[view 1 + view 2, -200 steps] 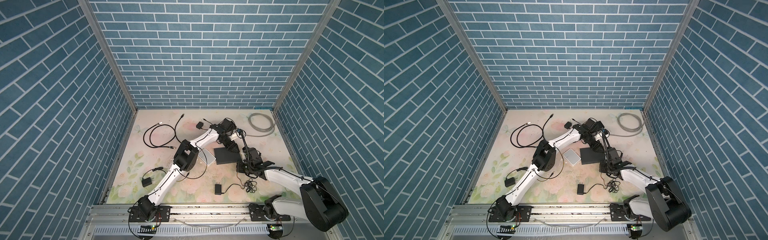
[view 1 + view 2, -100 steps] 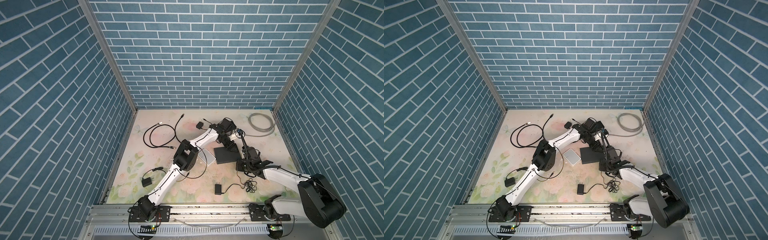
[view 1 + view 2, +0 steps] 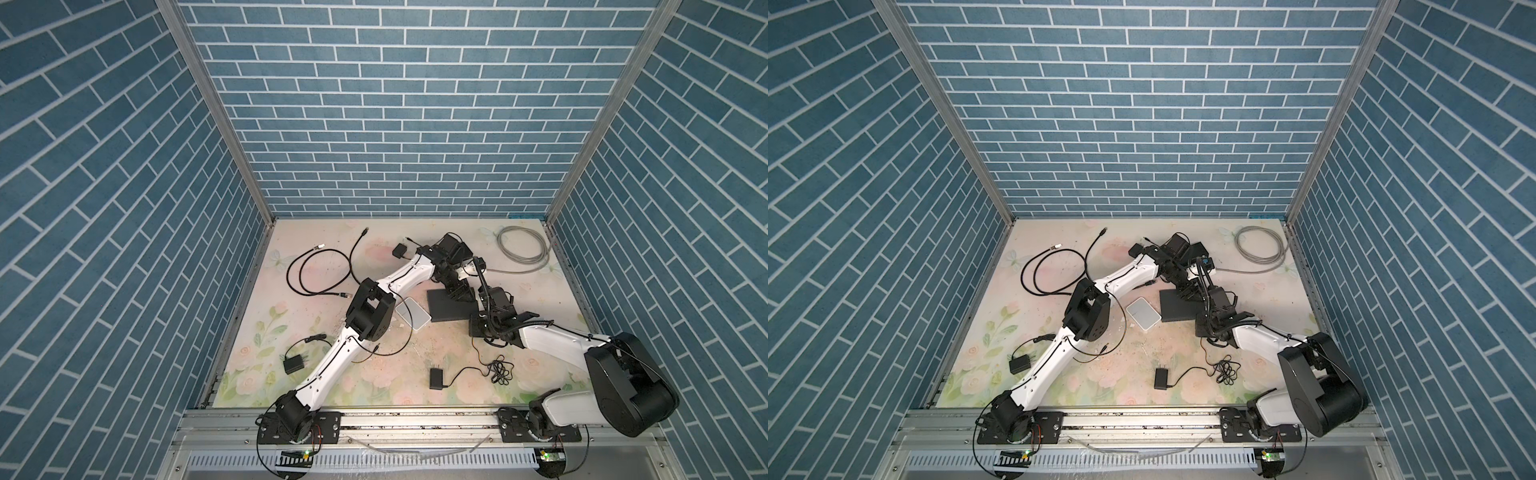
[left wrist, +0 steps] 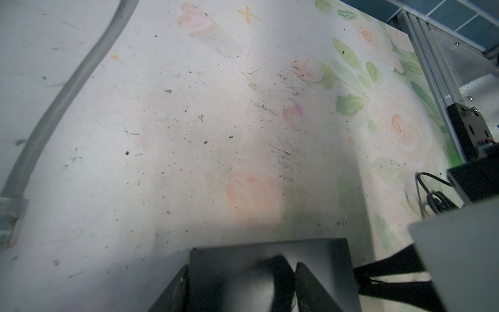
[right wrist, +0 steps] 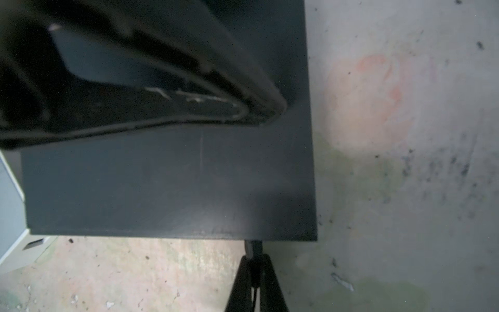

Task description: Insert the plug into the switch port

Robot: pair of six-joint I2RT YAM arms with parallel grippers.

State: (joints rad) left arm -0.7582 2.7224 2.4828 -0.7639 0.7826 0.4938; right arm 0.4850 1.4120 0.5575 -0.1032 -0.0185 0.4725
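The switch (image 3: 451, 307) (image 3: 1177, 309) is a flat black box lying on the floral mat. My left gripper (image 3: 459, 293) (image 4: 241, 266) is open over it. One of its fingers (image 4: 310, 286) rests on the switch's (image 4: 243, 281) top and the other sits against its side edge. My right gripper (image 3: 474, 323) (image 5: 253, 260) is shut on the small black plug (image 5: 253, 247). The plug's tip meets the switch's (image 5: 167, 183) near edge close to one corner. How deep it sits is hidden. Its thin cable runs back to a black adapter (image 3: 436, 379).
A white box (image 3: 412, 313) lies right beside the switch. A grey coiled cable (image 3: 523, 249) (image 4: 54, 108) sits at the back right. Black cable loops (image 3: 320, 270) lie at the back left, another adapter (image 3: 294, 363) at the front left, and a small black block (image 3: 400, 250) behind the left arm.
My right arm has crept a little towards the switch with the plug in its jaws. The left arm and the switch have shifted slightly towards the back.
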